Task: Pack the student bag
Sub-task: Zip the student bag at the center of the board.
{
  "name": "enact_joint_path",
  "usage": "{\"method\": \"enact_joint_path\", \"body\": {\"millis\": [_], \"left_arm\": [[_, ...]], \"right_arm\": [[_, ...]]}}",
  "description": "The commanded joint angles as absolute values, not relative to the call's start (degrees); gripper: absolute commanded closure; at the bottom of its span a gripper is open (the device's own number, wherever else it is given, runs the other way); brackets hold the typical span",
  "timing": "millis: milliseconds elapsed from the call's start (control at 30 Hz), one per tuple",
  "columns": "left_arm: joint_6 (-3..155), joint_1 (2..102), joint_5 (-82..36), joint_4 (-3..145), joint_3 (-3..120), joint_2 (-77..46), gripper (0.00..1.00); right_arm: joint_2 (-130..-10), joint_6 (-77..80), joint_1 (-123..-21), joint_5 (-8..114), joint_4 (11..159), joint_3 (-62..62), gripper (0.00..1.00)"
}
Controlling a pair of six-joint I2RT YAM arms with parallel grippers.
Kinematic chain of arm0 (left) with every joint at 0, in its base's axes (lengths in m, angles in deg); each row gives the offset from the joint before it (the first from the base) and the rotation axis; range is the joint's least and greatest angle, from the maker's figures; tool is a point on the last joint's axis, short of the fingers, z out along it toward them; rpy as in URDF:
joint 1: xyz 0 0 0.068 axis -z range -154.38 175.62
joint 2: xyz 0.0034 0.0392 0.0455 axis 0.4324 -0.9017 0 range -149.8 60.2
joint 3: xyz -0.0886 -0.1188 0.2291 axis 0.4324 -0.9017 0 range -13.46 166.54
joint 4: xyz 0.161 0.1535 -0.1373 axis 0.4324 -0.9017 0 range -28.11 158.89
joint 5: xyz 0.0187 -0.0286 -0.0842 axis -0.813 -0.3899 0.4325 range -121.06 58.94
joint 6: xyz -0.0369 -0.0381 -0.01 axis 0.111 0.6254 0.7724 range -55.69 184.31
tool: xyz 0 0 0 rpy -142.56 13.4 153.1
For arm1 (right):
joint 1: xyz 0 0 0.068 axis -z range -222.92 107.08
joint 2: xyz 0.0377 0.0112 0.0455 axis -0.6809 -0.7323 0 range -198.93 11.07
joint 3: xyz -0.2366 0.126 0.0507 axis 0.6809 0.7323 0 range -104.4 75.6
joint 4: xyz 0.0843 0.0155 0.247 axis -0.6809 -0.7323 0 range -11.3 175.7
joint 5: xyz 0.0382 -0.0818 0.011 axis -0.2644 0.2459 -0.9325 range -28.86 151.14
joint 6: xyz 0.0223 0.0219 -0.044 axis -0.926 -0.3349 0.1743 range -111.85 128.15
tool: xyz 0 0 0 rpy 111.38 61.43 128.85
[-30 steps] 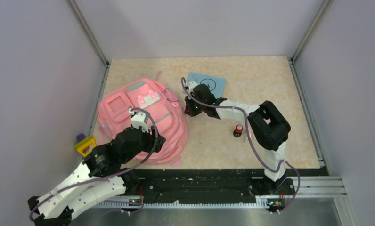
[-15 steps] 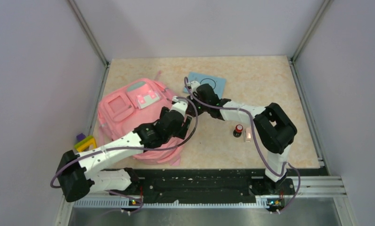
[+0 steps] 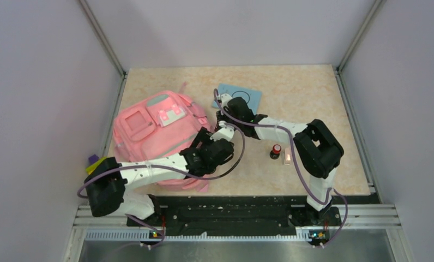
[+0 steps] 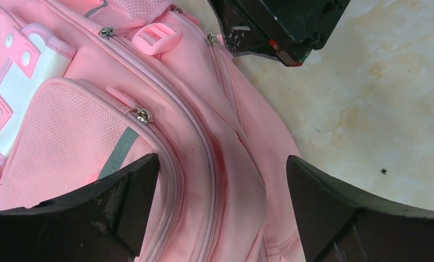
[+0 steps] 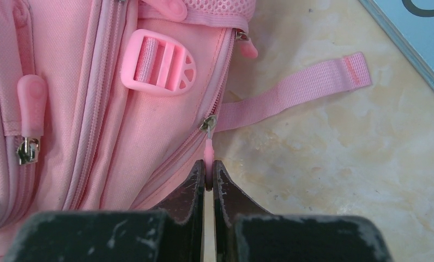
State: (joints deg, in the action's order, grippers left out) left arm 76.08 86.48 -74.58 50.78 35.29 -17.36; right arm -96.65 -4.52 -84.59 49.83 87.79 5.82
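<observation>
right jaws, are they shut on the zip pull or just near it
Shut on it: the right jaws pinch the pink zipper pull of the pink backpack between them, with almost no gap left.

Right end effector (image 5: 209, 172) — pinching the student bag (image 5: 89, 114) by its zipper pull (image 5: 208, 149).

A beige, marble-patterned table (image 3: 313, 93) edged by metal rails. A pink backpack (image 3: 149, 131) lies flat on it, front pockets up, filling the 9 o'clock side. One loose strap end (image 5: 296, 90) trails off the bag onto bare tabletop. A light-blue card (image 3: 247, 94) printed with a black ring lies near 12 o'clock, close to the bag's top. A small dark bottle (image 3: 275, 151) with a red cap stands toward 4 o'clock, with a small clear item (image 3: 286, 158) just beside it. A purple-and-yellow block (image 3: 95, 162) sits at the 8 o'clock edge, partly hidden; whether it rests on the tabletop or just off it cannot be told.
</observation>
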Motion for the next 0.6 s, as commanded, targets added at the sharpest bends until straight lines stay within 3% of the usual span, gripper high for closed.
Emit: {"method": "enact_joint_path", "body": {"millis": [0,33,100,333,567], "left_arm": [[78.3,88.8,-81.7,46.9,36.0,-22.3,0.12],[79.0,89.2,-83.1,45.8,36.4,-23.3,0.16],[81.7,89.9,-86.6,42.8,37.4,-25.3,0.41],[94.8,90.3,-90.9,28.1,41.6,-28.8,0.99],[90.8,92.9,-74.3,32.2,36.0,-13.3,1.00]], "right_arm": [[-94.9,-4.9,-83.8,48.8,89.5,4.1,1.00],[-94.9,-4.9,-83.7,48.8,89.5,4.1,1.00],[-95.0,-5.0,-83.7,48.7,89.5,3.9,1.00],[-94.9,-4.0,-83.7,47.7,89.8,3.7,1.00],[-95.4,-1.3,-83.7,46.2,87.5,0.6,1.00]]}}
